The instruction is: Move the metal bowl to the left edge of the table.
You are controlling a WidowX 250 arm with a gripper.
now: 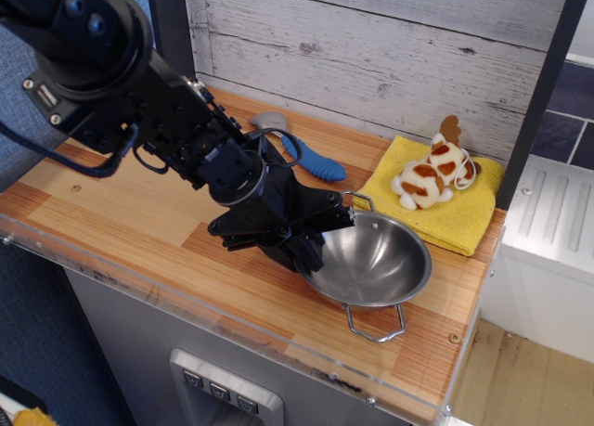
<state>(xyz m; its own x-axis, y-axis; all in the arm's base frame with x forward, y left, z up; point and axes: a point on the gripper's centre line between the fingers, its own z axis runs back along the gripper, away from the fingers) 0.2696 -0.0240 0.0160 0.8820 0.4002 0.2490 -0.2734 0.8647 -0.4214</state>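
The metal bowl (376,259) sits on the striped wood table (111,213) right of centre. One wire handle points to the front edge and the other to the back. My gripper (314,248) reaches in from the left and comes down on the bowl's left rim, covering it. One finger seems to be inside the rim and the other outside. The black gripper body hides the gap between them, so I cannot tell whether they are clamped on the rim. The bowl looks slightly tilted.
A blue-handled metal spoon (311,161) lies behind the arm near the back wall. A yellow cloth (464,213) with a brown-and-white plush toy (432,177) lies at the back right, close to the bowl. A clear acrylic rim (278,338) runs along the front edge.
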